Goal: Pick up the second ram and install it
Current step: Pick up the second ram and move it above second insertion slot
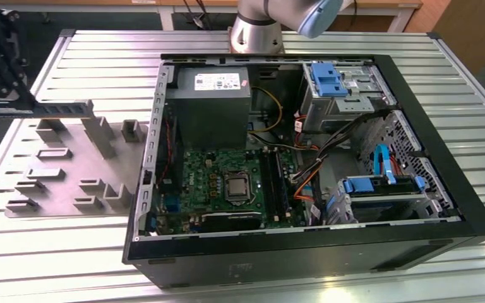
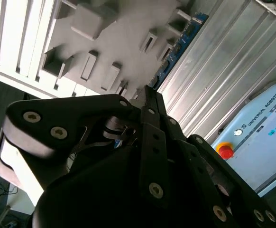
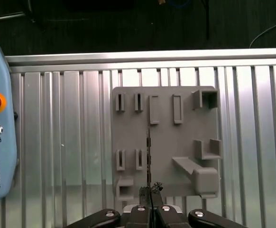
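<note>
The second ram (image 2: 180, 45), a long thin blue-green circuit strip, is gripped near its middle by the black gripper (image 3: 150, 192), jaws pinched narrow on it. It is held edge-on above the grey slotted holder (image 3: 176, 142) on the ribbed metal surface (image 3: 57, 142), an attitude judged to suit a slot in the open black computer case (image 1: 310, 252), well apart.

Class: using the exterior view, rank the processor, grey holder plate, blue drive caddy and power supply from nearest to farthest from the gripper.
1. grey holder plate, at the exterior view's left, by the gripper holding the second ram.
2. power supply, at the case's far left corner.
3. processor, mid-motherboard.
4. blue drive caddy, at the exterior view's right.
</note>
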`<state>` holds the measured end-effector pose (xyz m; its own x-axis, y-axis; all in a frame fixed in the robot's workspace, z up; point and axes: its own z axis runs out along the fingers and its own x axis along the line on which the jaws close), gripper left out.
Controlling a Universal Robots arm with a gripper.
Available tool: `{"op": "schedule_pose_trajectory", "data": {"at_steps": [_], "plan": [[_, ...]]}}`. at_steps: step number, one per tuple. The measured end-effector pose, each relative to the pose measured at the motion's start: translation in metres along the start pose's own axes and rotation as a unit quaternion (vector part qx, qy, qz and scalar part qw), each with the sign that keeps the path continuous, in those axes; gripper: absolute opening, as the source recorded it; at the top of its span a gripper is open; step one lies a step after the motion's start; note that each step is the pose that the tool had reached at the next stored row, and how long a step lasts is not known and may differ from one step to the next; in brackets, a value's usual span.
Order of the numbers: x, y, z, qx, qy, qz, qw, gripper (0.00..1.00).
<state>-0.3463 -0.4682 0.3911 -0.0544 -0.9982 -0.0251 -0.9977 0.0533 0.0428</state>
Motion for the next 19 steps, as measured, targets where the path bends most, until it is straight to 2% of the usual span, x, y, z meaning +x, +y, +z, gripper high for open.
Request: {"op": "schedule_pose_trajectory", "data": {"at_steps": [19], "plan": [[-0.0047,-0.0861,-0.0027,0.0,0.0,0.0,1.0,0.12]]}}
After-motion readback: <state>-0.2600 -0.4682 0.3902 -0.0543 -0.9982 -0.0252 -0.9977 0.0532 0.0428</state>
